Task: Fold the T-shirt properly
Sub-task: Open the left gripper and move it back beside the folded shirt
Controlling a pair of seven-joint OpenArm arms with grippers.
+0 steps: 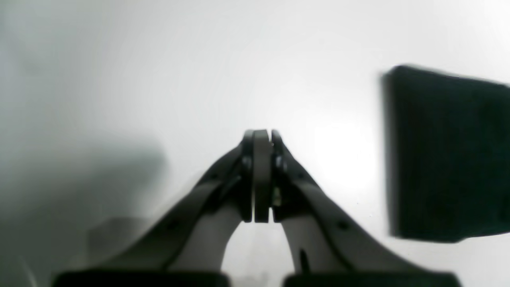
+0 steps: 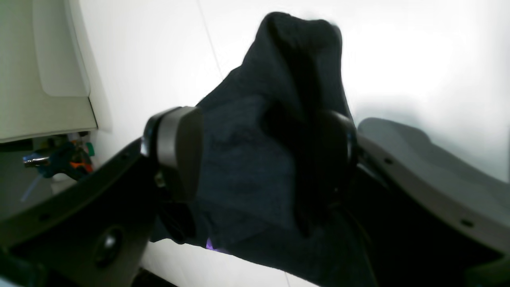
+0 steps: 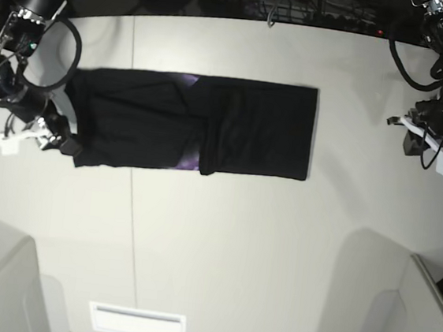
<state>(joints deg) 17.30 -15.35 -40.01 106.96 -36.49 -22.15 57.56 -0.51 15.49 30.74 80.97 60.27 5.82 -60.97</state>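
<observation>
We see the T-shirt (image 3: 194, 123) lying as a long black band across the white table (image 3: 237, 247), purple print peeking at the middle fold. Right gripper (image 2: 255, 155) sits at its end, jaws spread wide with the cloth lying below the pads, no clamp. Left gripper (image 1: 261, 137) is well apart from the shirt, jaws fully closed, holding nothing.

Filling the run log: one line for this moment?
shirt: folded strip on table | right gripper: open above shirt end | left gripper: shut, empty, off shirt
</observation>
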